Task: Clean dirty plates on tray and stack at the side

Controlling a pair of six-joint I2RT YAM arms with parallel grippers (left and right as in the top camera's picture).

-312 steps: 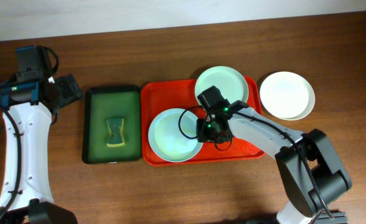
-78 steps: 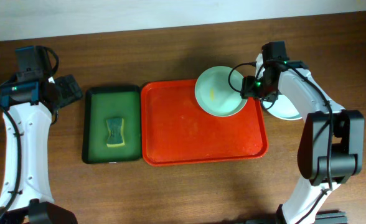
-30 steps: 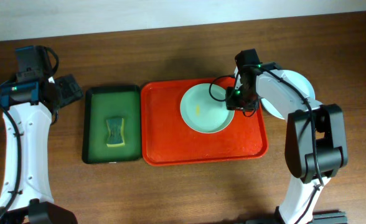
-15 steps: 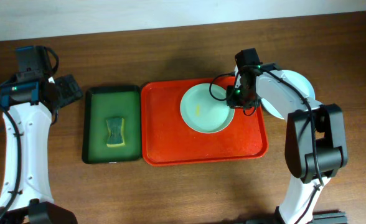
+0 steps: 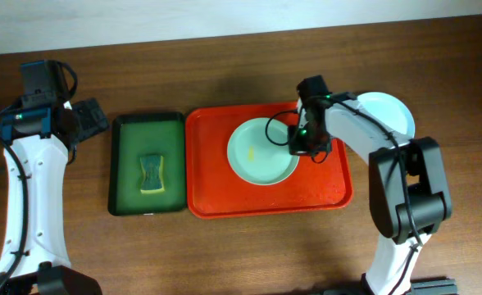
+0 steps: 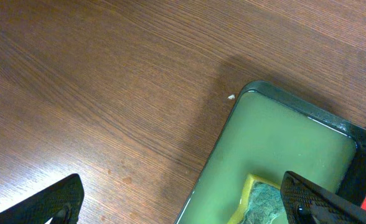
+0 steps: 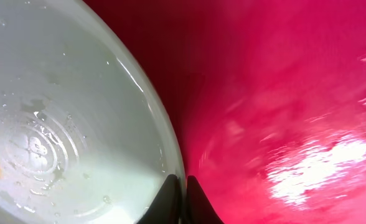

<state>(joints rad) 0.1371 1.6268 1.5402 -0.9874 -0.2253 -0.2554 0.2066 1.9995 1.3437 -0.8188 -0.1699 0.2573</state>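
Note:
A pale mint plate (image 5: 261,152) with a small yellow smear (image 5: 267,150) lies on the red tray (image 5: 216,188), near its middle. My right gripper (image 5: 300,147) is shut on the plate's right rim. In the right wrist view the two fingers pinch the rim of the wet plate (image 7: 58,124) over the tray (image 7: 282,93), and the right gripper (image 7: 183,186) sits at the bottom edge. More plates (image 5: 387,115) sit on the table right of the tray, partly hidden by the arm. My left gripper (image 6: 186,199) hangs open at the far left.
A dark green tray (image 5: 120,164) with a yellow-green sponge (image 5: 152,173) stands left of the red tray. In the left wrist view the corner of the green tray (image 6: 282,143) and the sponge (image 6: 264,202) lie below the open fingers, with bare wood beside them.
My right gripper has closed on the plate's rim and shifted the plate leftward and a little nearer on the red tray. The left arm has not moved.

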